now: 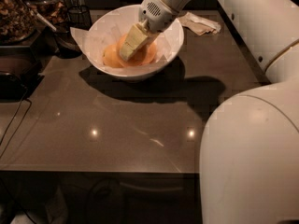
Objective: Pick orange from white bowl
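The gripper [131,45] reaches down at a slant into the white bowl [133,73] at the back of the dark counter [117,125], its tip against the orange [111,56] that lies on the crinkled paper lining [80,34], though whether it has hold of the fruit cannot be told.

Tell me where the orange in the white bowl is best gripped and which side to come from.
Grip the orange across its round middle, coming from above. It sits low in the white bowl, whose sloping walls and crinkled paper would likely block a sideways approach. The gripper is down inside the bowl, over the orange.
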